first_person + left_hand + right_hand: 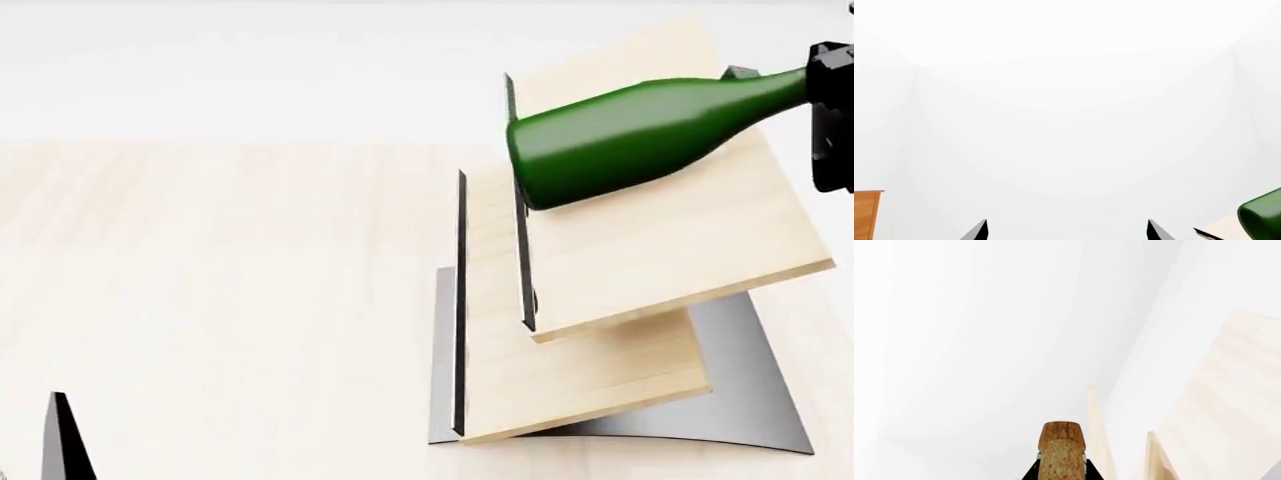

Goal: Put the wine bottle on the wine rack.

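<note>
Two pale slabs of the wine rack [627,300] stand tilted and stepped on a curved grey base, toward the right edge of the bench [227,290]. We see the wine bottle [627,130] lying almost level over the upper slab, its base pointing toward the bench's left edge, its neck clamped in the right claw [830,110] at the head view's right margin. The right wrist view shows the cork [1061,447]. The left claw [1066,231] holds nothing, fingers [977,231] apart, away from the rack.
</note>
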Robot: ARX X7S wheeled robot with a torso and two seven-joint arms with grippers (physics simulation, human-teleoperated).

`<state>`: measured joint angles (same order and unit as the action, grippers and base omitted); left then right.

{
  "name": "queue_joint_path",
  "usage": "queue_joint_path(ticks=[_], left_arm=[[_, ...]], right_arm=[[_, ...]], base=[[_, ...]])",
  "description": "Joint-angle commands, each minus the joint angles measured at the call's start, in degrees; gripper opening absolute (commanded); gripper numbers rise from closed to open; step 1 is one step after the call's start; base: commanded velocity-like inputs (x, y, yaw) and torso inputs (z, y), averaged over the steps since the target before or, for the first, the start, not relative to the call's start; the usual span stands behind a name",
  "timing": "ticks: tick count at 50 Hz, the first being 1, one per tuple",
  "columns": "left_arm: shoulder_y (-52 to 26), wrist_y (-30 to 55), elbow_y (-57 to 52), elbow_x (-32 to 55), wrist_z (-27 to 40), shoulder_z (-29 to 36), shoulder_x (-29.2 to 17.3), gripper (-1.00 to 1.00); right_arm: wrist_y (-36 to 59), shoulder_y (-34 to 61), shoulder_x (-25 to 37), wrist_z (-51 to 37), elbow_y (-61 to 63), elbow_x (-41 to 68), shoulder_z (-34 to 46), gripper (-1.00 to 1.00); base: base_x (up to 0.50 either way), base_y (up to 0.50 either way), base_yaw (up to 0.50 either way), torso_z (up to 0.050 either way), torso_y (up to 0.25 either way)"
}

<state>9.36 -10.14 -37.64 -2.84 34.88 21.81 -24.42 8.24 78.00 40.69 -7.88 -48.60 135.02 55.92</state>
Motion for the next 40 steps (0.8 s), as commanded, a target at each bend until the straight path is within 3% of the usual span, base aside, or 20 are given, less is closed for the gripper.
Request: queue_joint_path(ticks=[1,40], left_arm=[[-0.1,0.0,0.1,0.0,0.1,0.2,-0.1,1.00],[-0.2,-0.4,0.5,0.0,0.5,0.6,-0.4,1.00]], right_arm=[[0.4,0.1,-0.2,1.7,-0.7,-1.3,-1.9,-1.00],[-2.4,-1.4,1.9,0.7,6.6,-4.0,-2.3,-1.00]], base=[[0.00,0.00,0.00,0.000,0.000],[0.00,0.00,0.00,0.000,0.001]])
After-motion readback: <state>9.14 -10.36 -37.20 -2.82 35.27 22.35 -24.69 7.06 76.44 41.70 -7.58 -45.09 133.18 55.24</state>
